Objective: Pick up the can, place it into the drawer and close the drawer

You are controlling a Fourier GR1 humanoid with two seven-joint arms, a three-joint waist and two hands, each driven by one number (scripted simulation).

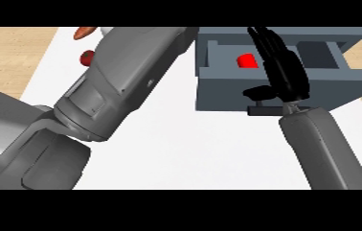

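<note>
Head view shows one robot hand, the right [286, 76], over the open drawer [212, 88] at 2 o'clock. Its fingers [272, 48] are straight and close together, its thumb [256, 92] juts toward 9 o'clock, and it grips nothing. One red can [246, 61] lies inside the single drawer, just beside the fingers at their 9 o'clock. The left forearm [120, 81] crosses the white desk [198, 148]. At 10 o'clock sit one small red object [86, 57] and one orange-red object [84, 32].

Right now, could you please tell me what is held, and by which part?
Nothing: the right hand has straight fingers, the can lies free in the drawer; left hand unseen.
</note>
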